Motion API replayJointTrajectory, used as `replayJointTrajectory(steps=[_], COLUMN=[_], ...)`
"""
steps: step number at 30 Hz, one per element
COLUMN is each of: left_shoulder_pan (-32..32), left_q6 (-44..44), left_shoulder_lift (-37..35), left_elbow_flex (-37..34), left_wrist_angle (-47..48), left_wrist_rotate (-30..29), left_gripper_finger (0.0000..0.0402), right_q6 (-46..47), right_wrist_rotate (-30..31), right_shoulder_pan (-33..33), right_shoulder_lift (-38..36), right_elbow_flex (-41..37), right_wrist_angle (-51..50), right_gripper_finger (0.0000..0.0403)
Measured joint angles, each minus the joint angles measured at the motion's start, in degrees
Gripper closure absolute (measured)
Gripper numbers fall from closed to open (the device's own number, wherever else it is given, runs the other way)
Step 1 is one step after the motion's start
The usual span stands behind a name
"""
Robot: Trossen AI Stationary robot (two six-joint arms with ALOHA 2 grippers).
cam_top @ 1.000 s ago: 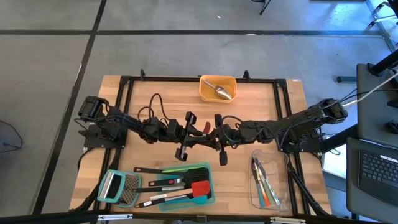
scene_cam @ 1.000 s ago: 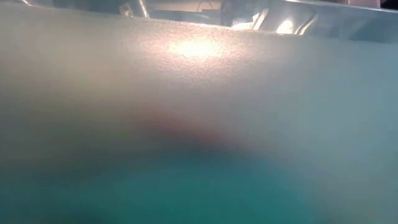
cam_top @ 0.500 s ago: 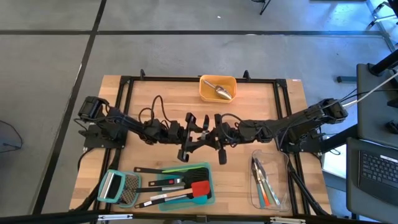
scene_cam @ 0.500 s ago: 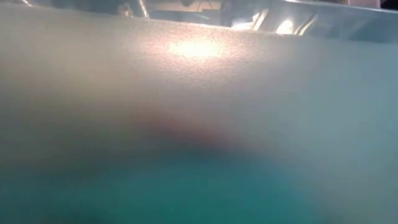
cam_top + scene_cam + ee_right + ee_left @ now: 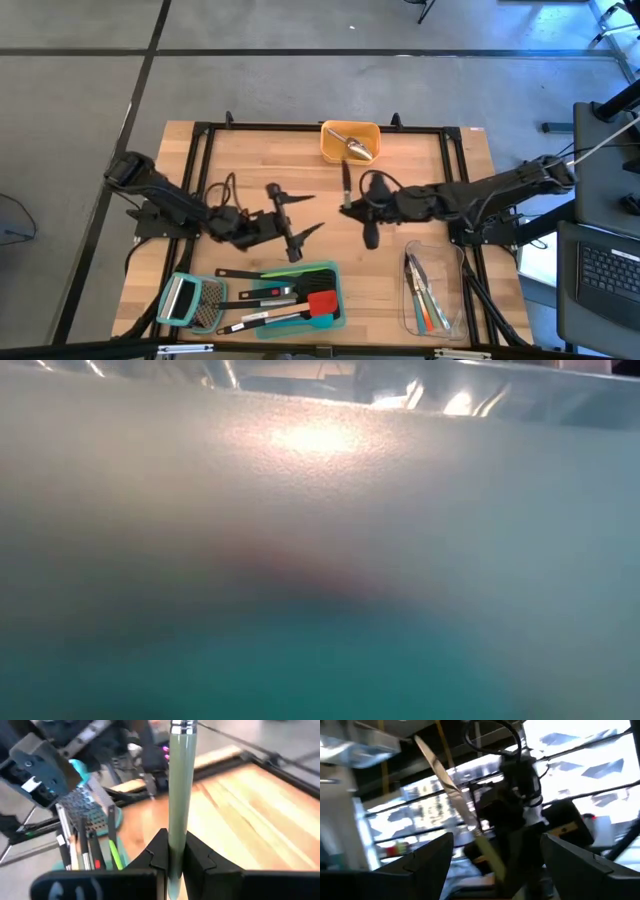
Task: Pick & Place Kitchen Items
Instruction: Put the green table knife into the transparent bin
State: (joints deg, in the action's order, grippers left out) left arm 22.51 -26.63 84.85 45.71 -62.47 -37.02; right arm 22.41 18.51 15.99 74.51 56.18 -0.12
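Note:
My right gripper (image 5: pixel 176 852) hangs over the table's middle (image 5: pixel 352 203), shut on a utensil with a pale green handle and a flat silver blade (image 5: pixel 445 775). The utensil (image 5: pixel 346 182) points toward the far edge. My left gripper (image 5: pixel 317 212) stands open a little to its left, fingers toward it, holding nothing. Several more utensils lie in the teal tray (image 5: pixel 332 272) at the near edge. A silver scoop (image 5: pixel 355 147) lies in the orange container (image 5: pixel 328 140). My right gripper pinches the pale green handle (image 5: pixel 177 827) between its two fingers, below the silver ferrule. The fingers (image 5: pixel 158 851) come about level from the table's right and lie across the handle. The utensil is lifted clear of the table, blade end away from the fingers.
A grater (image 5: pixel 190 300) lies left of the teal tray. A clear container (image 5: pixel 455 318) with cutlery stands near right. A black frame (image 5: pixel 200 150) runs round the wooden table. The low view is filled by a blurred teal surface (image 5: pixel 320 660).
The two grippers stood together at the table's middle. My left gripper has opened, let go of the utensil and turned almost in place. My right gripper, still shut on the utensil, has drawn toward the right and turned it toward the far edge.

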Motion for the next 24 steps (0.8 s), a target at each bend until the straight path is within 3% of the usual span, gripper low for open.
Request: replayJointTrajectory(steps=[7,13,17,24], left_shoulder_pan=[5.71,8.42,9.03,9.97], left_q6=[-15.11,-19.45,-21.33,-23.62], left_shoulder_lift=[-2.63,-3.70,-3.96,-3.92], left_elbow_flex=[-0.02,-0.02,-0.02,-0.02], left_wrist_angle=[-1.66,-5.36,-5.87,-6.35], left_wrist_rotate=[-22.83,-25.23,-25.86,-27.08], left_gripper_finger=[0.0105,0.0105,0.0105,0.0105], right_q6=[17.47,39.55,53.08,74.30], right_wrist_rotate=[3.30,-3.34,-6.70,-2.31], right_shoulder_pan=[1.17,4.14,9.26,22.46], right_shoulder_lift=[-6.71,-9.42,-9.75,-8.53], right_elbow_flex=[0.07,0.04,0.03,4.05], right_wrist_angle=[-19.36,-35.80,-40.24,-45.65], right_gripper_finger=[0.0375,0.0375,0.0375,0.0375])
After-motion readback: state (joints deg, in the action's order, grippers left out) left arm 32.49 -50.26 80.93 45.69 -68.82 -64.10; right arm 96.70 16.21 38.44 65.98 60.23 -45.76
